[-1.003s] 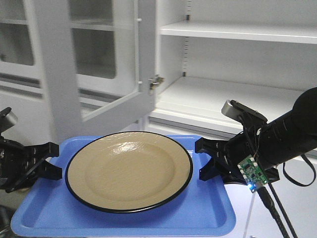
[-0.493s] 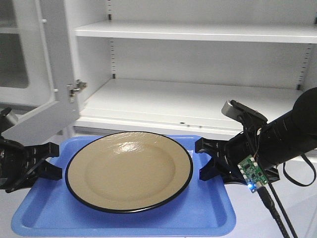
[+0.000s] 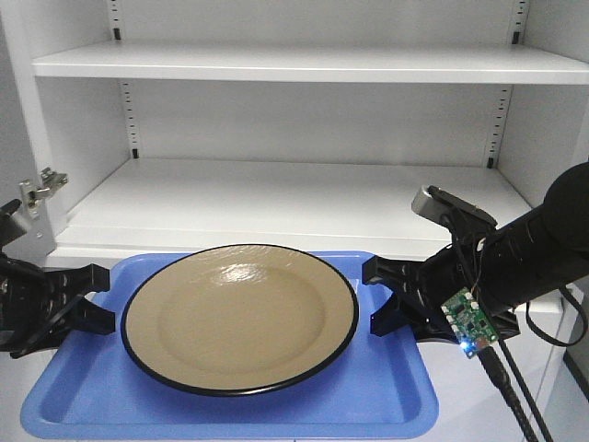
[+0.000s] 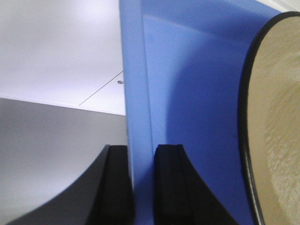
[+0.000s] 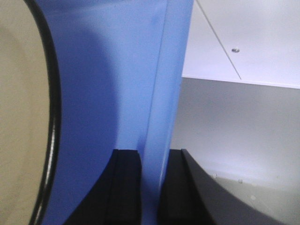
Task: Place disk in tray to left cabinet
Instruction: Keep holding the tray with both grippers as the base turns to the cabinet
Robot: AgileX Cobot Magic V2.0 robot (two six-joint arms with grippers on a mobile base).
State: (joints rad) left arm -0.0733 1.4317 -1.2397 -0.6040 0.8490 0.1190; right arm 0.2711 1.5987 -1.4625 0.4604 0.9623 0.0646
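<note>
Tray [image 3: 230, 412] hangs between your two grippers. Your left gripper [image 3: 96, 298] is clenched on its left rim, one finger on each side. Disk [image 3: 239, 318] lies flat on the tray, just right of that gripper and left of the other. Your right gripper [image 3: 376, 296] pinches the right rim likewise. Left cabinet [image 3: 304, 195] stands open beyond both.

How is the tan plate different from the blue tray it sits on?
The disk is round; the tray is rectangular with rounded corners. The disk is glossy tan with a thin black rim; the tray is plain bright blue. The disk lies ungripped on top, while the tray is clamped at its side rims by the left gripper and right gripper. Both are shallow with a raised rim.
</note>
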